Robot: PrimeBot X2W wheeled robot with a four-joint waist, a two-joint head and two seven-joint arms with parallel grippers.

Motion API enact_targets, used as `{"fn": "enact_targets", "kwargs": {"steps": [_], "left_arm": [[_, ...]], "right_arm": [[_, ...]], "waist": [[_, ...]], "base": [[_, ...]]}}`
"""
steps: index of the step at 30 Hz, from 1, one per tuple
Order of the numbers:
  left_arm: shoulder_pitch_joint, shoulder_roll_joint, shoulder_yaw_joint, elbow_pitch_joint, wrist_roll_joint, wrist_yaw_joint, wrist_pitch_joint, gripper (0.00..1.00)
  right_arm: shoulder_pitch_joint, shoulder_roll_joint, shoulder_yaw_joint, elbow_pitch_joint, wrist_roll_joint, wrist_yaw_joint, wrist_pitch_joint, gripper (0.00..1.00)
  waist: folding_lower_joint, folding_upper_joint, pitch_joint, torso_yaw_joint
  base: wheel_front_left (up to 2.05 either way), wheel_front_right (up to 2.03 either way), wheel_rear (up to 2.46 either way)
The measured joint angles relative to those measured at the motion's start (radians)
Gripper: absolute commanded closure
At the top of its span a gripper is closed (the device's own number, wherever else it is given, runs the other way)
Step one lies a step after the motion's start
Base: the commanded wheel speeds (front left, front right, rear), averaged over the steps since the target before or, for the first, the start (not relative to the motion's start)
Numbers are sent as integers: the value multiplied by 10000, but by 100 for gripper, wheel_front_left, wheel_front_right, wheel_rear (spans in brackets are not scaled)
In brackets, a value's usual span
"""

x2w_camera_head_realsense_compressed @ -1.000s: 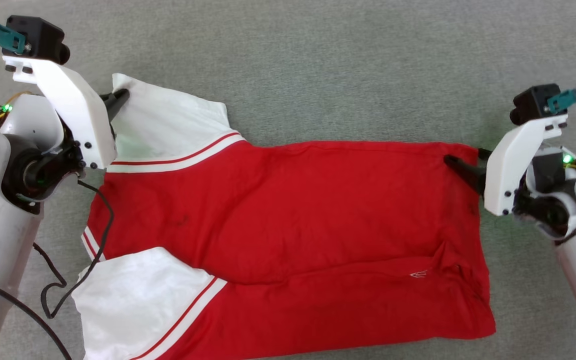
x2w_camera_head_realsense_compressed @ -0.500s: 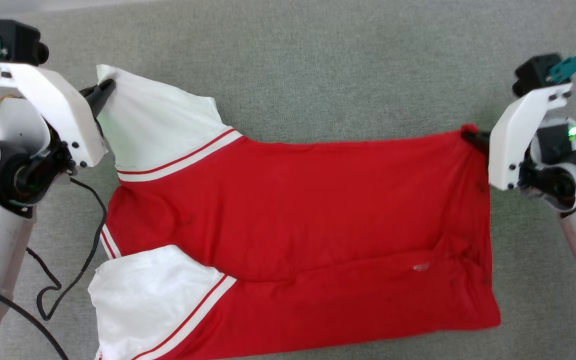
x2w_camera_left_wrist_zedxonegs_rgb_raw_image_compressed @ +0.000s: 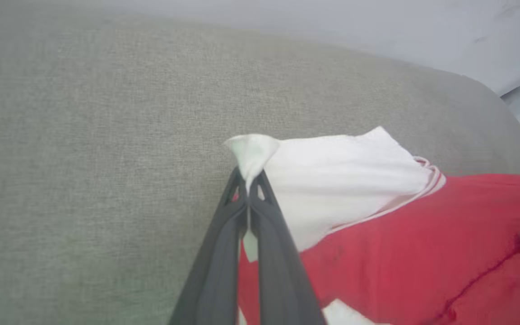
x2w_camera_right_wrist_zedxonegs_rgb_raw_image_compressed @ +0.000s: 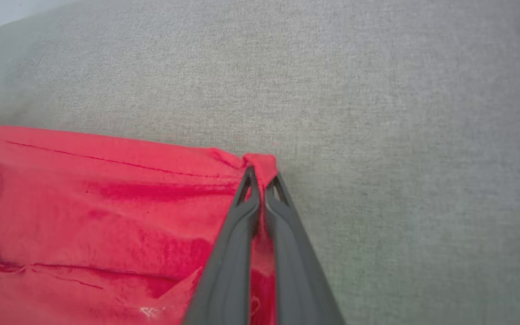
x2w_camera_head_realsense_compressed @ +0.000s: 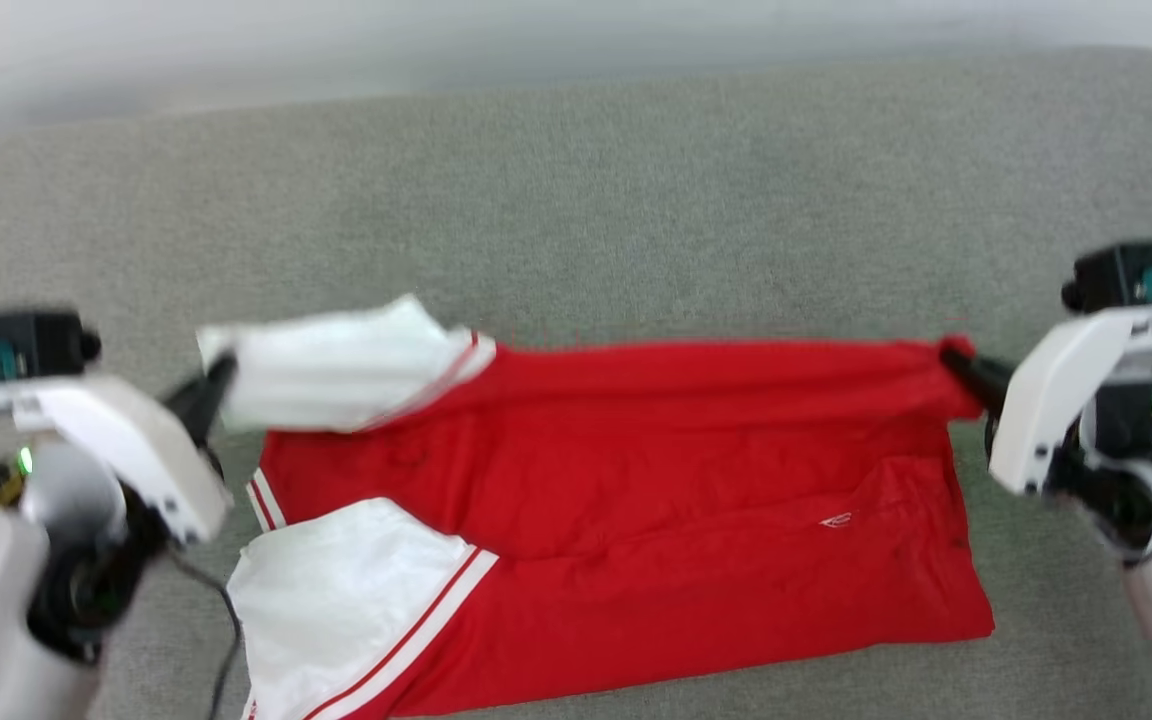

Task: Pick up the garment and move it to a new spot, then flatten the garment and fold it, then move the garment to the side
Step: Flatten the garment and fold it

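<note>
The garment (x2w_camera_head_realsense_compressed: 656,470) is a red jersey with white sleeves and red-and-white trim, spread sideways on a grey cushioned surface. Its far edge is lifted and pulled taut between both grippers, while the near half lies flat. My left gripper (x2w_camera_head_realsense_compressed: 218,372) is shut on the tip of the far white sleeve (x2w_camera_left_wrist_zedxonegs_rgb_raw_image_compressed: 332,176), pinched between its dark fingers (x2w_camera_left_wrist_zedxonegs_rgb_raw_image_compressed: 260,212). My right gripper (x2w_camera_head_realsense_compressed: 958,360) is shut on the far red hem corner (x2w_camera_right_wrist_zedxonegs_rgb_raw_image_compressed: 260,164). A small white logo (x2w_camera_head_realsense_compressed: 836,520) shows near the hem.
The grey fabric surface (x2w_camera_head_realsense_compressed: 636,200) stretches well beyond the garment toward a pale wall (x2w_camera_head_realsense_compressed: 336,50) at the back. Its rounded far corner (x2w_camera_left_wrist_zedxonegs_rgb_raw_image_compressed: 490,104) shows in the left wrist view. A black cable (x2w_camera_head_realsense_compressed: 226,640) hangs by my left arm.
The right gripper has closed on the red hem corner. Both grippers have lifted the garment's far edge off the surface. The head camera has tilted, bringing the wall into view.
</note>
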Motion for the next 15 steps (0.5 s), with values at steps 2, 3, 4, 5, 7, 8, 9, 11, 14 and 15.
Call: {"fn": "enact_targets", "kwargs": {"steps": [2,3,4,5,7,8,9,11,14,15], "left_arm": [[942,-65,146,-384,-174,238,-261,100],[1394,-73,201,-550,-253,326,-326,100],[1855,-111,259,-731,-368,428,-437,100],[2275,-146,299,-861,-416,531,-531,100],[2993,-222,320,-1103,-568,675,-619,100],[3287,-265,337,-1185,-631,754,-688,100],[3565,-280,322,-1235,-642,830,-688,100],[4025,-324,270,-1304,-658,934,-698,100],[4521,-499,56,-1312,-711,1085,-673,100],[4624,-552,-2,-1275,-711,1124,-671,100]], "right_arm": [[581,29,-82,-104,33,0,-138,100],[849,42,-138,-167,63,0,-228,100],[1115,67,-192,-226,67,0,-324,100],[1360,82,-242,-272,71,0,-360,100],[1875,107,-420,-399,75,0,-522,100],[2110,113,-483,-454,75,0,-541,100],[2355,134,-550,-546,73,0,-616,100],[2748,190,-727,-669,33,0,-734,100],[3246,424,-945,-782,-50,0,-865,100],[3404,504,-968,-780,-104,0,-865,100]], "waist": [[0,0,-220,29],[0,0,-324,43],[0,0,-426,56],[0,0,-516,70],[0,0,-677,111],[0,0,-751,131],[0,0,-820,149],[-1,0,-920,175],[-1,0,-958,134],[-1,0,-963,109]], "base": [[0,0,0],[0,0,0],[0,0,0],[0,0,0],[0,0,0],[0,0,0],[0,0,0],[0,0,0],[0,0,0],[0,0,0]]}}
